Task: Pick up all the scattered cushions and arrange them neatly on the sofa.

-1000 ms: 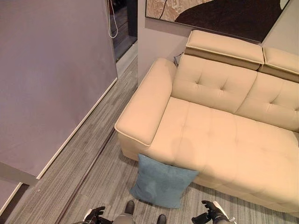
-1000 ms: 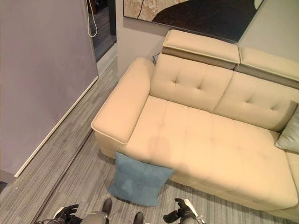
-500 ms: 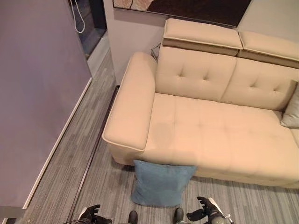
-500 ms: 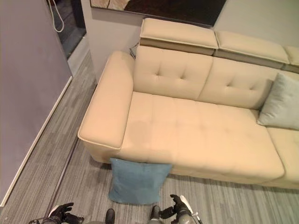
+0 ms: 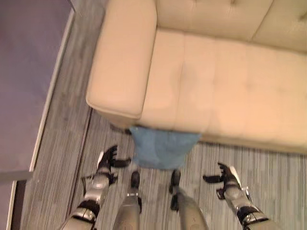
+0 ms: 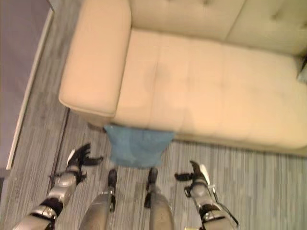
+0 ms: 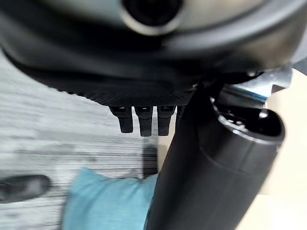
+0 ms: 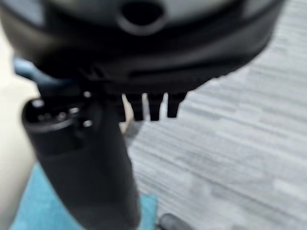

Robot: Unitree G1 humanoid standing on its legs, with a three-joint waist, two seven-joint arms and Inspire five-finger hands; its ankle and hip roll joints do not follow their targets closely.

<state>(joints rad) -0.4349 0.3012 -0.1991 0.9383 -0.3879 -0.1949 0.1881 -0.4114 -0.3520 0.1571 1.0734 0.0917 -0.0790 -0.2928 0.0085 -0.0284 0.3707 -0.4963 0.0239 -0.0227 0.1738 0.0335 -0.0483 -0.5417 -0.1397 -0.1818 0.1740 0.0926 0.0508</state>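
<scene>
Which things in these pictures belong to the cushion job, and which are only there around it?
Belong to the job:
- blue cushion, on the floor, leaning against the sofa front
- sofa, beige
- left hand, open, beside the cushion
- right hand, open, holding nothing

Only there:
- grey striped floor
- purple wall

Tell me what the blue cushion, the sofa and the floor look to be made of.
Blue cushion: woven fabric, matte, by its soft, slightly mottled surface. Sofa: cream upholstery, smooth with a faint sheen and tufted seams; leather or faux leather, cannot tell which. Floor: grey, finely striped; probably low-pile carpet or textured vinyl, the look leaves it open.
</scene>
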